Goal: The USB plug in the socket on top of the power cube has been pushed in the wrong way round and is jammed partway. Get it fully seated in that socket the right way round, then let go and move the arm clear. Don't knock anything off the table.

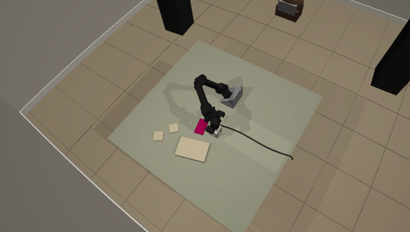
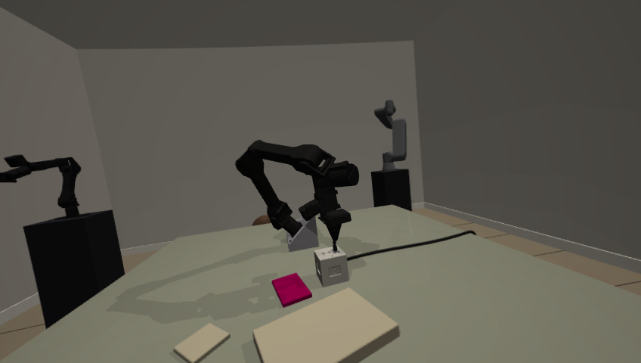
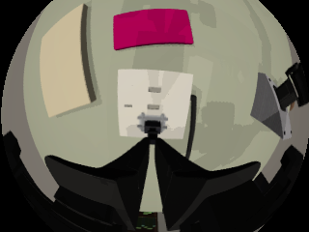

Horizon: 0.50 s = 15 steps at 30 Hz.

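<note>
A white power cube (image 1: 217, 132) (image 2: 331, 268) (image 3: 154, 104) stands near the middle of the table. A small dark USB plug (image 2: 334, 248) (image 3: 153, 126) stands upright in the socket on its top face. My gripper (image 2: 334, 243) (image 3: 153, 142) (image 1: 215, 126) points straight down over the cube and is shut on the plug, with the fingertips meeting just above the cube's top. How deep the plug sits in the socket is too small to tell. A black cable (image 1: 258, 145) (image 2: 404, 246) runs from the cube's side across the table to its edge.
A magenta flat block (image 1: 200, 126) (image 2: 291, 289) (image 3: 154, 29) lies right beside the cube. A large tan slab (image 1: 192, 149) (image 2: 323, 330) (image 3: 62, 68) and two small tan tiles (image 1: 158, 135) (image 1: 173, 127) lie further out. The arm's grey wedge base (image 1: 232, 97) (image 2: 303, 236) (image 3: 270, 104) stands behind the cube.
</note>
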### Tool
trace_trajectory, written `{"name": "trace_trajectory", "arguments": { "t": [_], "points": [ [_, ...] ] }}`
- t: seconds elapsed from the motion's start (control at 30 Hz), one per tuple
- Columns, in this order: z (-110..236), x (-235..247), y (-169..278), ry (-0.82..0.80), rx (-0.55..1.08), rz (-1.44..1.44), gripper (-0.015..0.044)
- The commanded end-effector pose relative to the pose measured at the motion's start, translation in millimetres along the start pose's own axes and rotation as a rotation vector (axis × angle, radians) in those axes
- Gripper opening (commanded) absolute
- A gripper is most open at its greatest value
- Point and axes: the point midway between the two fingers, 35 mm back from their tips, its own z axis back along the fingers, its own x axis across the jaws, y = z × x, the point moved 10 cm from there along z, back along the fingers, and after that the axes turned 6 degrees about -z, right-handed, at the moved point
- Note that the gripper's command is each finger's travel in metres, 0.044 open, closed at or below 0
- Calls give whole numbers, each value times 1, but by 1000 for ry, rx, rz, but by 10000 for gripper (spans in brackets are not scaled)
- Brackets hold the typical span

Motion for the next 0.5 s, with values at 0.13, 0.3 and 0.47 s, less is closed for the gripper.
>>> {"name": "trace_trajectory", "arguments": {
  "t": [0.13,0.3,0.47],
  "points": [
    [-2,0,-1,1,-2,2,0],
    [-3,0,-1,1,-2,2,0],
    [-3,0,-1,1,-2,2,0]
  ]
}}
